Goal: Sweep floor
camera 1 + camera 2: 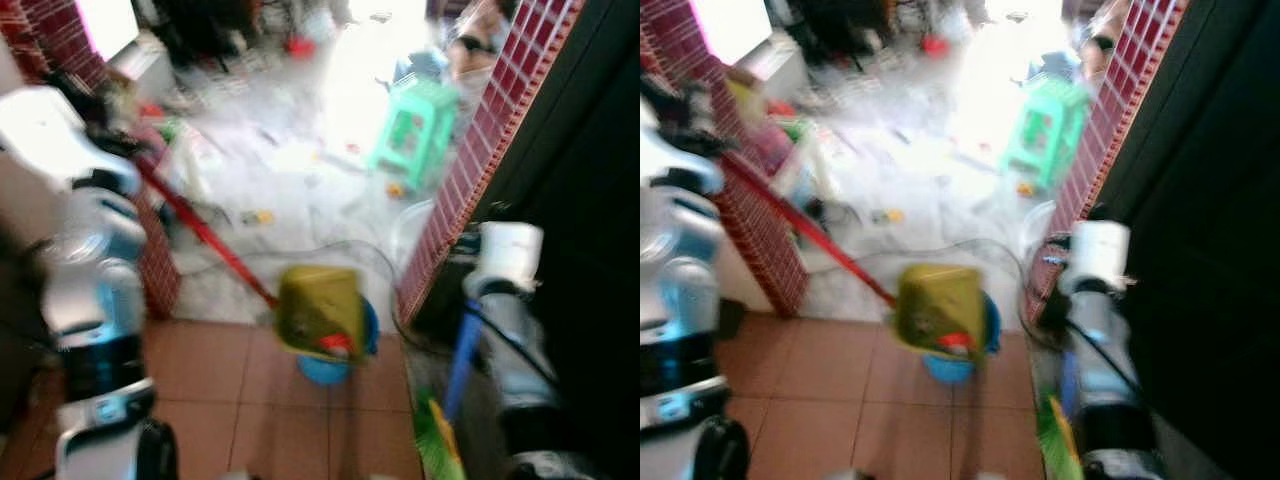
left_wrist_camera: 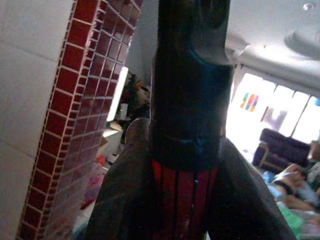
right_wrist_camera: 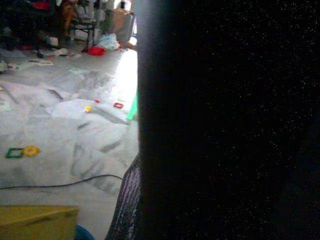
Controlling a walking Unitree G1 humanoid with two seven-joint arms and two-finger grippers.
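Two tools are in play: the left gripper (image 2: 187, 165) pinches the red-handled dustpan (image 1: 320, 312) raised over the blue bucket, the right arm's blue-handled broom (image 1: 455, 385) is to the right of it; right fingers' state unclear.

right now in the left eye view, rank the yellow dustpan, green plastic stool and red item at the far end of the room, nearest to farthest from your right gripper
1. Yellow dustpan, just left of the right gripper.
2. Green plastic stool, ahead on the pale floor.
3. Red item, far end of the room.
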